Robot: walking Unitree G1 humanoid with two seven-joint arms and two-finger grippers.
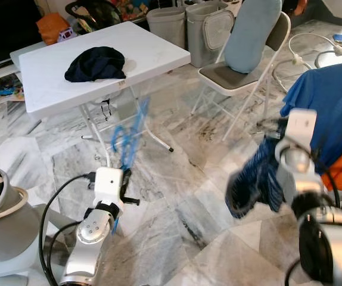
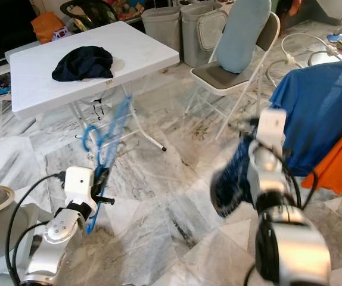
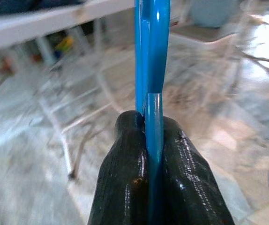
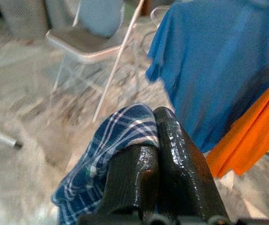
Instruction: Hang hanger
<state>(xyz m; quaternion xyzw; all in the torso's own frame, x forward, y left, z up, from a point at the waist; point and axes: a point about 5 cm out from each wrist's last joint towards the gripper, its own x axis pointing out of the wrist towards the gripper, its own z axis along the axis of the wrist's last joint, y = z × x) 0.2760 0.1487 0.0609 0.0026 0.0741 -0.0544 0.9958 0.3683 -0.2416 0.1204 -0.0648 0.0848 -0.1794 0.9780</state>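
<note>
open floor (image 1: 183, 196) ahead | table (image 1: 159, 56) left | chair (image 1: 242, 74) beyond | shirts (image 1: 332, 101) right

A grey-veined marble floor (image 1: 177, 196) runs under a white folding table (image 1: 153, 53) and a folding chair (image 1: 242, 71). Two grey bins (image 1: 189, 27) stand behind the table, and the floor near the chair shines with bright light

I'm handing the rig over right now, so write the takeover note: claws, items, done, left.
Left claw: shut on the blue hanger, held upright over the marble floor in front of the white table.
Right claw: shut on a blue plaid garment that dangles beside the blue shirt and orange shirt hanging at right.
Done: hanger and garment both picked up.
Left: probably get the garment onto the hanger, then hang it. A dark garment lies on the table.
</note>
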